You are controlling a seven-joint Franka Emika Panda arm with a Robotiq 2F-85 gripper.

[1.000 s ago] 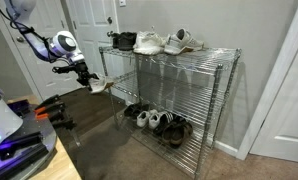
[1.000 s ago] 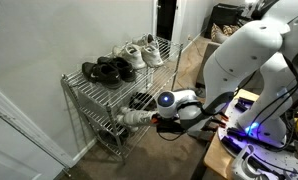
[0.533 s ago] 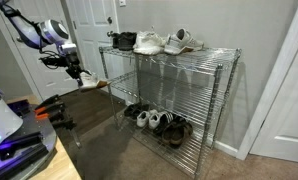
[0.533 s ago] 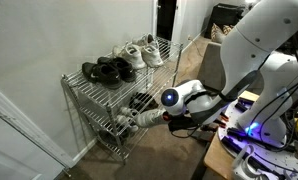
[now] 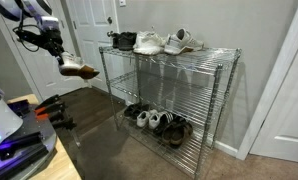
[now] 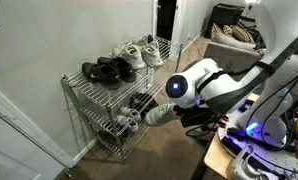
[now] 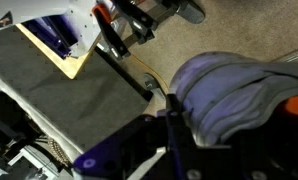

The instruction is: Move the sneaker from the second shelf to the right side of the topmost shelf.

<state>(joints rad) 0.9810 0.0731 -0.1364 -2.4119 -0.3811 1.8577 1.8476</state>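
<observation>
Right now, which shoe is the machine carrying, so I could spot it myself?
Find the chrome wire rack against the grey wall. Just off its end by the door, the arm's tool holds the sneaker in mid-air. It is the only shoe off the rack: pale grey-white with a tan sole, unlike the black shoes on top.

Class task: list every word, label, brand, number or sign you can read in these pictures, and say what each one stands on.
No text can be read in any view.
On the sneaker: any brand mark is too blurred to read.
On the white shoes on the topmost shelf: any mark is too small to read.
On the bottom-shelf shoes: any mark is too small to read.
</observation>
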